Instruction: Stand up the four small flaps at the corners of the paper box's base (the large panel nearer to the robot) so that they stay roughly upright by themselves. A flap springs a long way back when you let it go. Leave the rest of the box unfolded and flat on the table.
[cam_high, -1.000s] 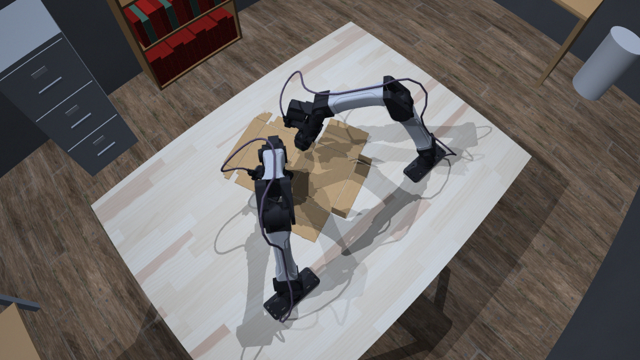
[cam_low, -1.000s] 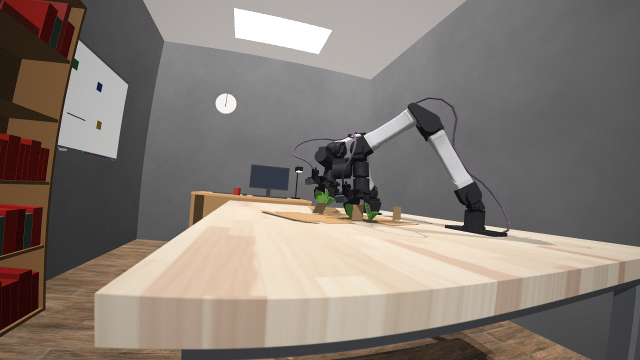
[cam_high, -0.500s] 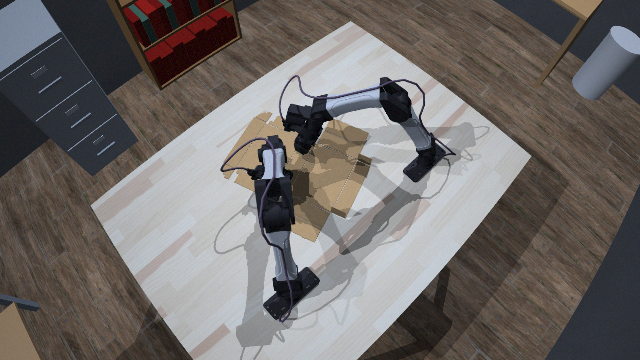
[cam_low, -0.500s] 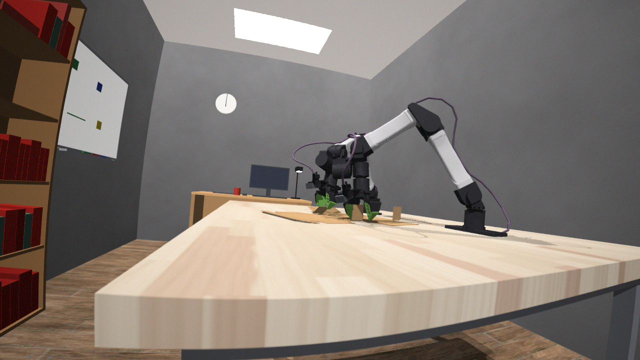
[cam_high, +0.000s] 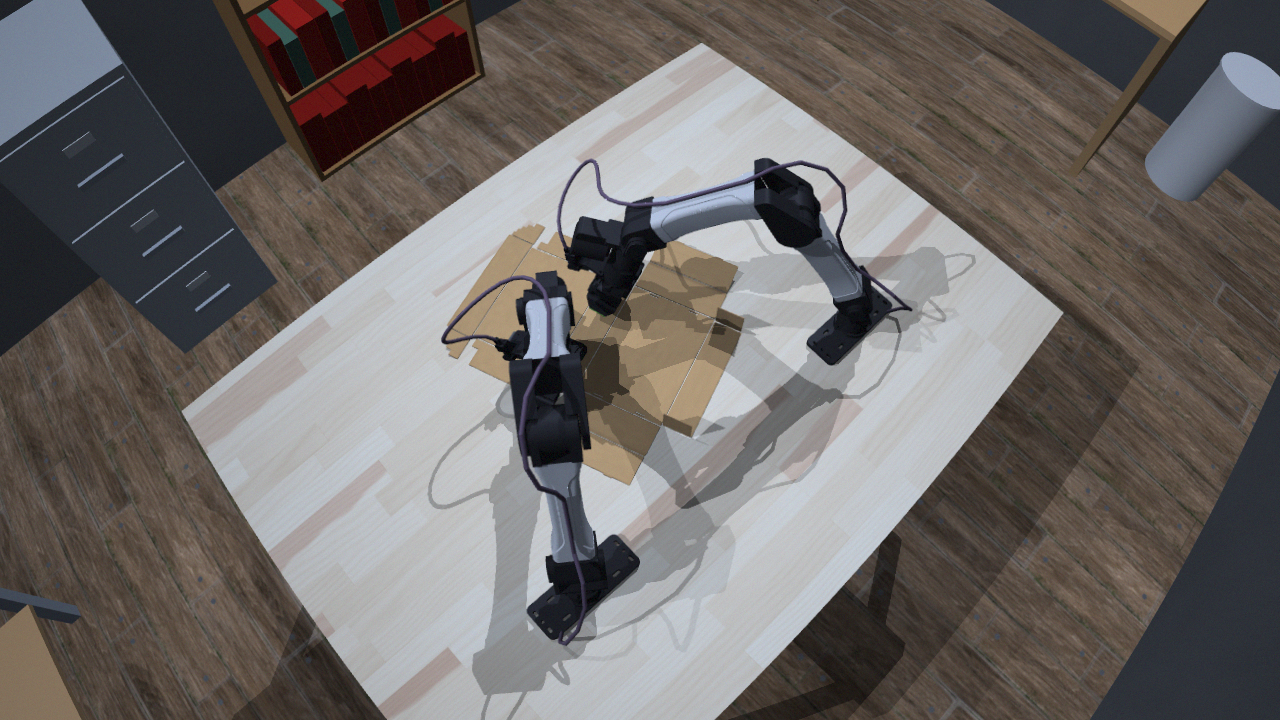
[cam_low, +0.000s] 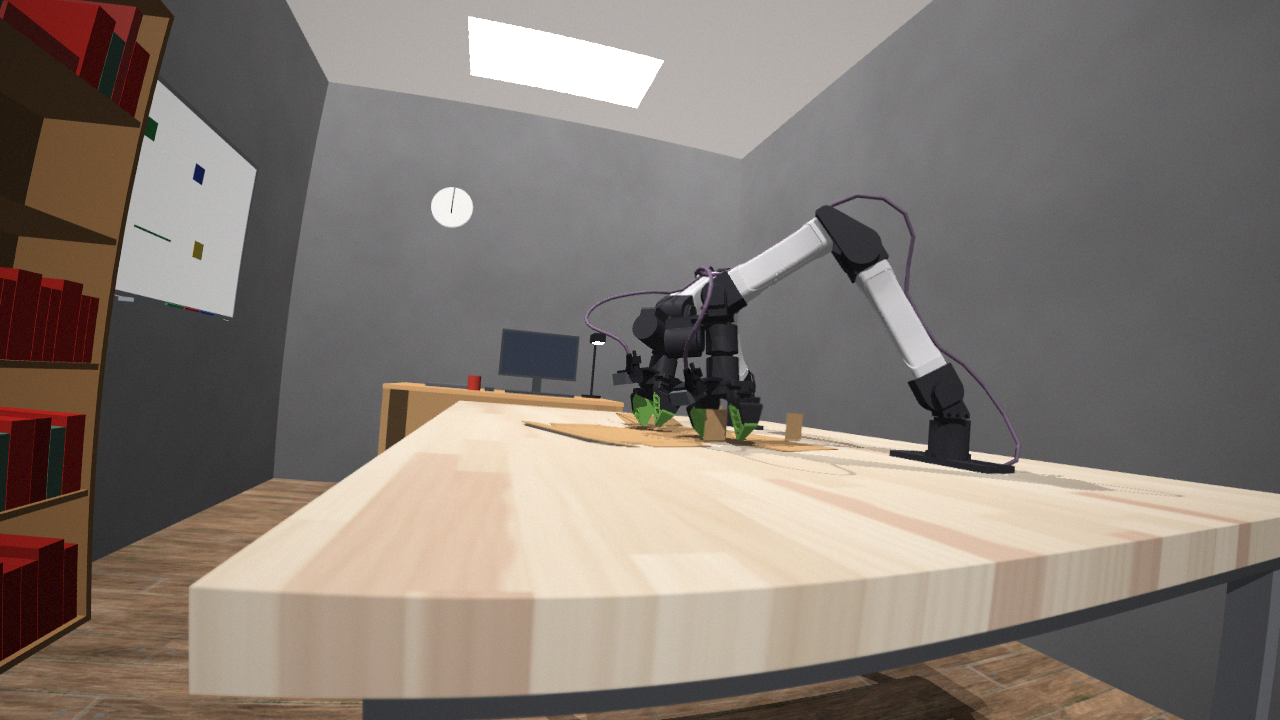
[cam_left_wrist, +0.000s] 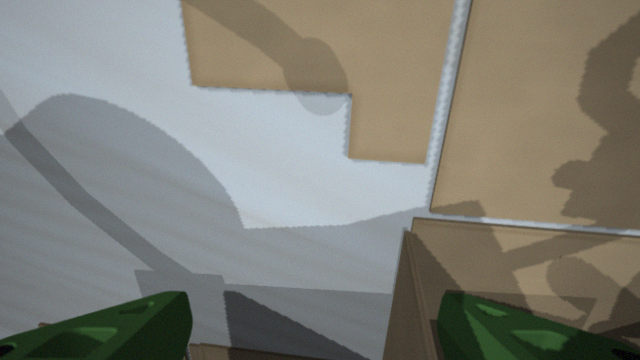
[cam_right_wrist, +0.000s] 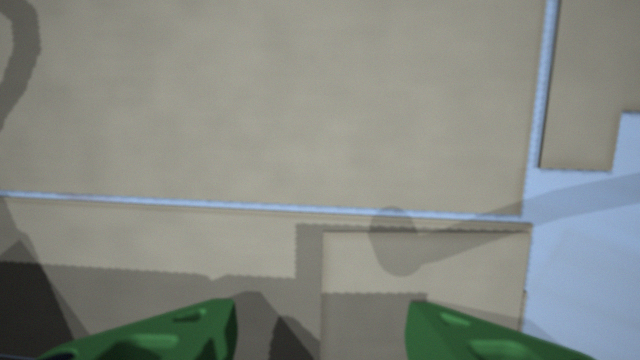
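Note:
The cardboard box blank lies unfolded. Its two near corner flaps stand up, one at the left and one at the right. My left gripper is open around the far left flap, which stands roughly upright, nearer the right-hand finger in the left wrist view. My right gripper is partly open, low over the far right flap. That flap is folded inward over its wall panel and looks nearly flat. One finger overlaps it in view. The arms hide both far flaps in the top view.
The large lid panel lies flat beyond the far wall panel, with notched side panels beside it. Both wrists hang close together over the blank. The left arm base and right arm base stand at the near side.

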